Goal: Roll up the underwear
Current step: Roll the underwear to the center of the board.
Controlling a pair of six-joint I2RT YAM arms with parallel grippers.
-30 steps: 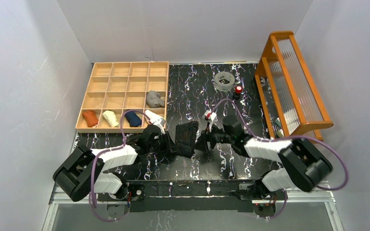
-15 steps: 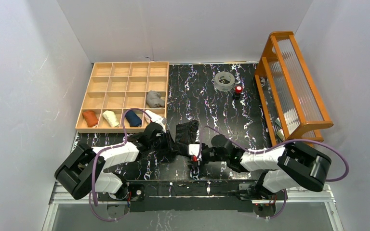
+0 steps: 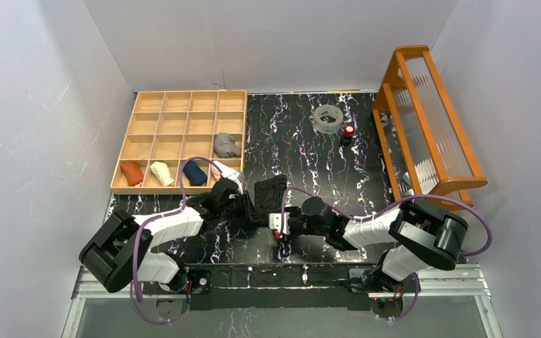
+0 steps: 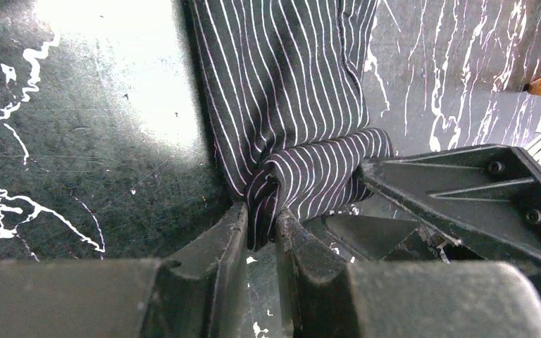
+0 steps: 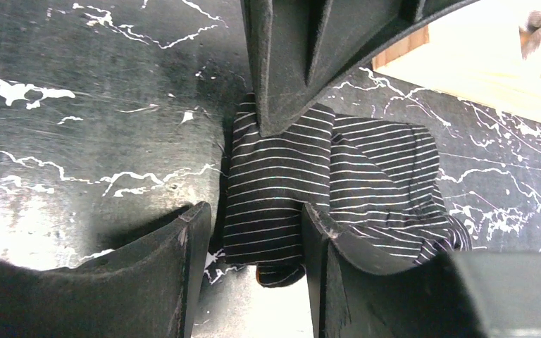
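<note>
Left wrist shows left gripper [image 4: 260,217] nipping the six o'clock fold of the striped underwear [image 4: 282,84], right gripper [image 5: 255,215] straddling it half-open; limp, light cloth, likely best held by folds.

Black pale-striped underwear [image 3: 270,189] lies flat, near end seemingly bunched.
</note>
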